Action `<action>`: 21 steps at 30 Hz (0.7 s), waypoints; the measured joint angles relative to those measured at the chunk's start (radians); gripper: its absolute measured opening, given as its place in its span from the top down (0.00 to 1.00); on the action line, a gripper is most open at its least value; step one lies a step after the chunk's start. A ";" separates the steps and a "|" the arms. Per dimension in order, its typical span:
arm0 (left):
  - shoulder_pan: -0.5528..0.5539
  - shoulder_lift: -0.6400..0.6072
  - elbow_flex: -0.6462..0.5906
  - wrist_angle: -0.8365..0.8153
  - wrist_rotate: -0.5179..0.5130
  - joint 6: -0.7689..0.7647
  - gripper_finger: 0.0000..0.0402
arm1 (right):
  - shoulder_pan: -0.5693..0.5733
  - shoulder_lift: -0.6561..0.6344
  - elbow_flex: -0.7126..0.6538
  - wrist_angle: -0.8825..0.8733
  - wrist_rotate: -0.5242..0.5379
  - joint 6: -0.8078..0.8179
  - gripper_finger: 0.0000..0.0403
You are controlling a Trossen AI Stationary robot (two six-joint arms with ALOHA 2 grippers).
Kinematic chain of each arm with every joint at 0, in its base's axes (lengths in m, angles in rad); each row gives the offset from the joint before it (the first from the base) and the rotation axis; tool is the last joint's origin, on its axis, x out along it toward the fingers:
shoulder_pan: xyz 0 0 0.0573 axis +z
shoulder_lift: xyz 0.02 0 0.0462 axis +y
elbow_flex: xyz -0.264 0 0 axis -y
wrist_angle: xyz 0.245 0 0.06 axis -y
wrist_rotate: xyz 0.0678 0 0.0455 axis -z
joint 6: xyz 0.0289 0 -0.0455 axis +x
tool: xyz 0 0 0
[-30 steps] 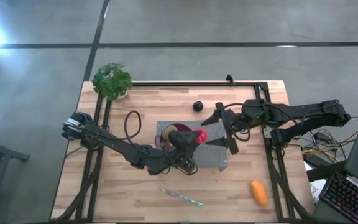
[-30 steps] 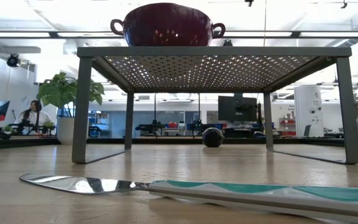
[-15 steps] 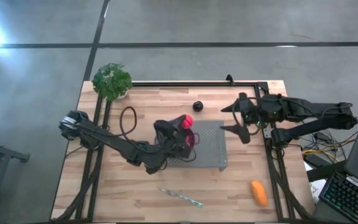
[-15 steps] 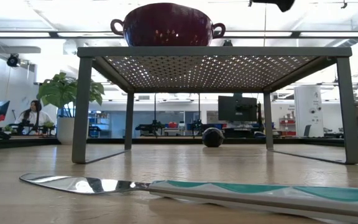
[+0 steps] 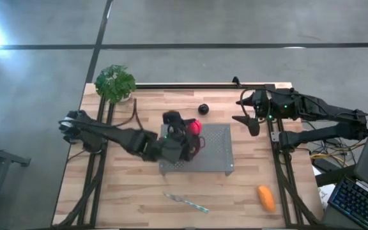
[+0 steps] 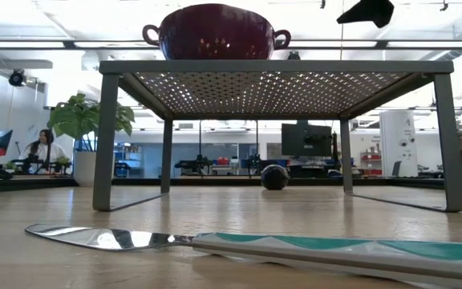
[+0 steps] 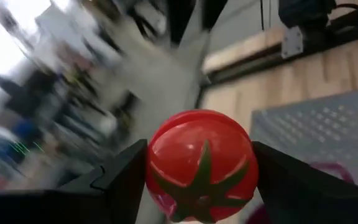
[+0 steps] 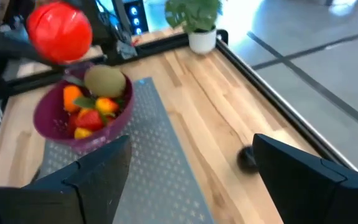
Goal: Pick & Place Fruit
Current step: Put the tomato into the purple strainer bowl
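We see the L gripper (image 5: 185,125) up over the back-left part of the mesh rack (image 5: 216,153), jaws pinching the red ball (image 7: 201,163) by its sides; ball has a green star calyx facing the L wrist cam. In the R wrist view that ball hangs just above the maroon bowl (image 8: 82,121), not touching it. Bowl sits on the rack top and holds a kiwi (image 8: 104,81), orange bits (image 8: 72,94) and a strawberry (image 8: 90,118). R gripper (image 5: 246,121) is off the rack's right edge, over bare table (image 5: 139,198), jaws spread wide, nothing between them; R fingers (image 8: 303,174) frame the rack and the plum. Plum (image 5: 203,109) lies on the table behind the rack, near the back rail, well apart from both grippers; low view shows it (image 6: 274,177) resting on the wood beyond the rack legs. Oblong orange fruit (image 5: 266,198) sits alone at the front-right corner. Knife (image 5: 185,202) lies front-centre, just ahead of the rack. Plant (image 5: 115,83) at the back-left corner.
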 joint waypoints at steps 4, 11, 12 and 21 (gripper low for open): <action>0.048 -0.006 0.095 -0.293 0.168 -0.316 0.33 | -0.014 -0.003 0.000 -0.030 0.000 -0.002 0.21; 0.162 -0.006 0.135 -0.451 0.514 -0.545 0.33 | -0.041 -0.002 0.000 -0.032 -0.001 -0.013 0.24; 0.174 -0.006 0.135 -0.454 0.540 -0.546 0.33 | -0.045 -0.002 0.000 -0.032 -0.001 -0.016 0.24; 0.211 0.003 0.134 -0.486 0.579 -0.502 0.33 | -0.059 -0.002 0.000 -0.039 -0.002 -0.026 0.25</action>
